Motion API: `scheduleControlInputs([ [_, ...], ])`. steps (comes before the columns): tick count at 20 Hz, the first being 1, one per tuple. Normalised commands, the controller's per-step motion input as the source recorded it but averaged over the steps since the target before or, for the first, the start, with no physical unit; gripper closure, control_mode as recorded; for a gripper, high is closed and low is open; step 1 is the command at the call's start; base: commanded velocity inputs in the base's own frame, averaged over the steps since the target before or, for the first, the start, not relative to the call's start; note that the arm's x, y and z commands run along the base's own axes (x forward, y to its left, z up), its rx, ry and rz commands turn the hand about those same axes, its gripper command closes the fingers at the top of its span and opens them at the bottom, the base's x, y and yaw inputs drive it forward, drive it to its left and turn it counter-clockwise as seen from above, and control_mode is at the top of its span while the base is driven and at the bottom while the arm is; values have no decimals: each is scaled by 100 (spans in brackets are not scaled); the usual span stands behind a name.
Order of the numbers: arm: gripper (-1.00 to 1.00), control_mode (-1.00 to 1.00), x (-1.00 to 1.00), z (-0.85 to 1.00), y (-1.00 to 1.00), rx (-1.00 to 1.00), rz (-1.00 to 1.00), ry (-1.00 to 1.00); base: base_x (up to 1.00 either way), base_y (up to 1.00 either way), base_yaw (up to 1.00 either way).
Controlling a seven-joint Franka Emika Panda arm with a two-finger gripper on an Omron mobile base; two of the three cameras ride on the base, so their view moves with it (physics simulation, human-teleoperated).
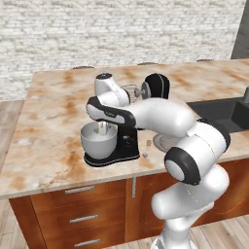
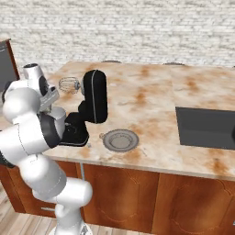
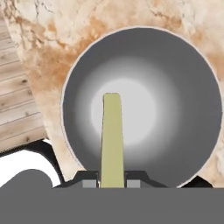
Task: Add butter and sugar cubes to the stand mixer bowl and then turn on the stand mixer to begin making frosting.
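Note:
A pale yellow butter stick [image 3: 112,140] is held sideways between my fingertips, my gripper [image 3: 112,181] shut on it. It hangs right over the middle of the stand mixer bowl [image 3: 175,109], which looks bare inside. From the left base view, the gripper [image 1: 102,129] dips into the bowl's mouth [image 1: 98,143]. The bowl sits on the flat base of the black stand mixer [image 1: 127,146]; its head [image 1: 158,86] is tilted back with the whisk [image 1: 130,92] raised. Two small sugar cubes [image 1: 148,142] lie on the counter right of the mixer.
A flat grey plate [image 2: 120,139] rests on the marble counter between the mixer and the dark sink [image 2: 206,126]. The counter's front edge runs just below the mixer, above wooden drawers [image 1: 78,219]. My arm covers most of the bowl in the right base view.

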Motion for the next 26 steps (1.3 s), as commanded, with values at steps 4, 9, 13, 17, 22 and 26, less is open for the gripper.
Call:
scheduleControlInputs([
  [4,100,-100,20,-31,5,0,-5,4,0,0,0],
  [9,100,-100,27,-26,5,0,-4,4,0,0,0],
  [13,100,-100,22,-30,3,0,-5,5,0,0,0],
  [17,-100,-100,21,-25,2,0,-4,3,0,0,0],
  [22,-100,-100,17,-2,10,0,-5,1,0,0,0],
  [26,-100,-100,1,15,17,3,-5,0,0,0,0],
])
